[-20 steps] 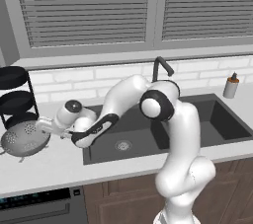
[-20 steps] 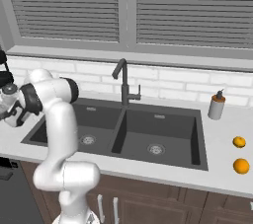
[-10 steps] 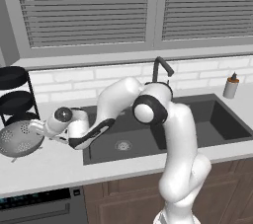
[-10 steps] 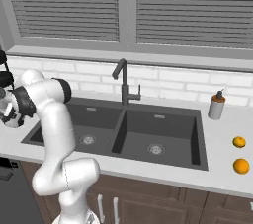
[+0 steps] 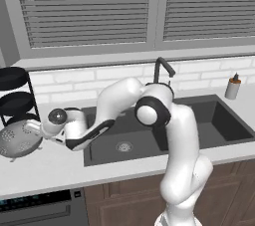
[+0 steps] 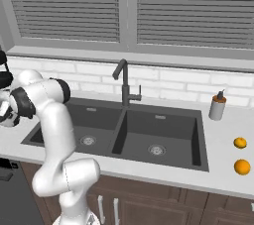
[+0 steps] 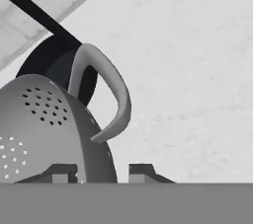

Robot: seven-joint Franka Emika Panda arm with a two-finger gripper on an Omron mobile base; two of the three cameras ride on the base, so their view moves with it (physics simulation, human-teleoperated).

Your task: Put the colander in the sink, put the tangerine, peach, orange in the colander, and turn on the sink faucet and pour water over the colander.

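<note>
The silver colander (image 5: 17, 140) stands on the counter left of the sink (image 5: 214, 105), in front of the black rack. My gripper (image 5: 34, 129) reaches its right rim. In the hand view the colander (image 7: 44, 129) fills the lower left, its loop handle curving up. The gripper (image 7: 103, 172) straddles the wall below that handle, jaws narrowed, with a thin gap still showing at the right fingertip (image 7: 142, 170). The faucet (image 6: 123, 83) stands behind the sink (image 6: 163, 120); no water runs. Two round orange fruits (image 6: 242, 166) (image 6: 240, 142) lie far right; which of tangerine, peach, orange they are I cannot tell.
A black tiered rack (image 5: 12, 78) stands behind the colander; its round base (image 7: 54, 65) shows behind the handle. A beige soap bottle (image 6: 217, 107) sits right of the sink. Tiled wall and window blinds close off the back. An appliance front (image 5: 40, 207) lies below the counter edge.
The arm has swung left from above the sink's edge to the colander. The jaws have narrowed from wide open to either side of the colander's rim.
</note>
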